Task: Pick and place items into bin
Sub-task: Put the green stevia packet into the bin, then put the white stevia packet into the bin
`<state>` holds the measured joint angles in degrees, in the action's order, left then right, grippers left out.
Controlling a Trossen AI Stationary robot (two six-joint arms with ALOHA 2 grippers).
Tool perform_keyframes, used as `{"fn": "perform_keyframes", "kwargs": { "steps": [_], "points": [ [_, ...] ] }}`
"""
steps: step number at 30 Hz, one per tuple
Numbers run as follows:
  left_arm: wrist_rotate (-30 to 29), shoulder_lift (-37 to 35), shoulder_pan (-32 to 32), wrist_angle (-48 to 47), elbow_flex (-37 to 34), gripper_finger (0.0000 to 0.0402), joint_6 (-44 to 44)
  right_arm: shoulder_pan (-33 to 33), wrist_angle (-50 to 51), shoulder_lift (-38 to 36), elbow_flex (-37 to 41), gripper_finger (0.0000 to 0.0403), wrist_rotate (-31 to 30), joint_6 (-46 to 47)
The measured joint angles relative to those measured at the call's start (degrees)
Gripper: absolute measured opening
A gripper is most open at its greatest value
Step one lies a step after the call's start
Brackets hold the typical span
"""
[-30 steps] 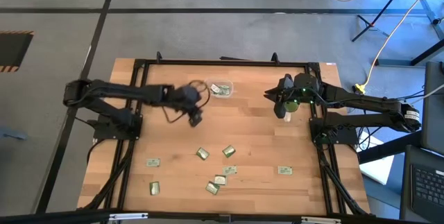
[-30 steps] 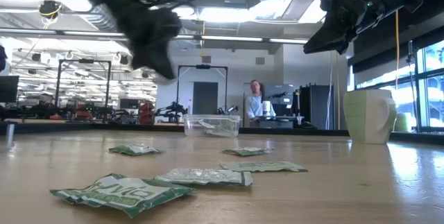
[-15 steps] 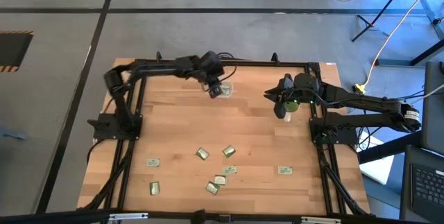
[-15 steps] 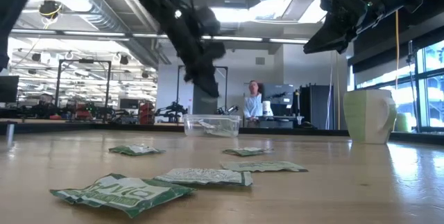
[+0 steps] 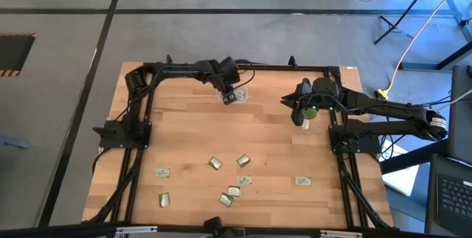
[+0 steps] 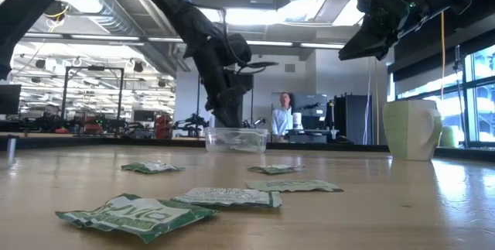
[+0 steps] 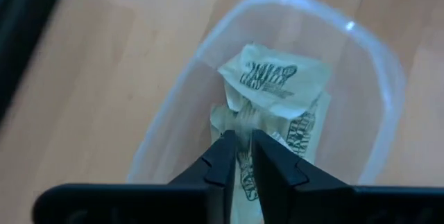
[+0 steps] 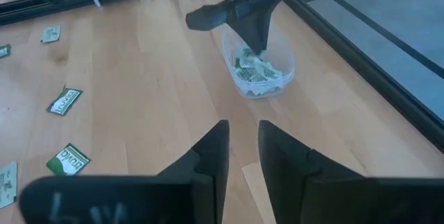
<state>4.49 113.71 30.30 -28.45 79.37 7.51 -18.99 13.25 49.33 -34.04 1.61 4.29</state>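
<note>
From my remote seat the left gripper [image 5: 229, 96] is parked right over the clear plastic bin [image 5: 241, 96] at the far edge of the wooden table [image 5: 192, 135]; in the left wrist view its fingers [image 7: 225, 161] are nearly pressed together with just a thin slit between them, and a pale packet [image 7: 243, 121] sits right at their tips, so it looks like they're pinching it, tips down inside the bin [image 7: 378, 92]; a couple more green-and-white packets [image 7: 274, 78] are already lying in there under it.

Low view backs that up; the left gripper [image 6: 227, 114] hangs with its tips just at the bin's [image 6: 237, 139] rim.

Right gripper [image 5: 299, 114] is hovering up off the table near the right edge, close to the green cup [image 5: 310, 110]; its fingers [image 8: 208, 156] are spread a little with nothing between them, pointed toward the bin [image 8: 262, 75].

Rest of the packets are scattered on the near half of the table, well apart from the bin; one loose cluster [image 5: 231, 181] in the middle, two singles [image 5: 162, 186] over left, one single [image 5: 302, 181] to the right; a person [image 6: 284, 116] is standing in the room behind.
</note>
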Motion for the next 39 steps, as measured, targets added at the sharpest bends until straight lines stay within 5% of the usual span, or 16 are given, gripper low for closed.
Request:
{"fn": "perform_keyframes", "kwargs": {
  "steps": [10,19,30,39],
  "points": [
    [-0.32,-9.87,-1.51,-3.67,0.02,0.0088,1.68,-0.01,1.28,0.01,0.00,0.0083,0.00,-0.04],
    [-0.03,-18.87,-16.69,-11.28,-3.35,0.0087,10.60,-0.01,2.70,0.00,0.00,0.0083,0.00,0.07],
    [-4.28,-19.17,-35.06,-11.98,-13.53,0.0091,-2.27,0.01,2.70,-0.01,0.00,0.0083,-0.02,1.68],
    [-5.43,-19.11,-43.14,2.05,-22.63,0.0091,-7.69,-0.01,2.70,0.01,0.00,0.0083,0.00,3.08]
  ]
}}
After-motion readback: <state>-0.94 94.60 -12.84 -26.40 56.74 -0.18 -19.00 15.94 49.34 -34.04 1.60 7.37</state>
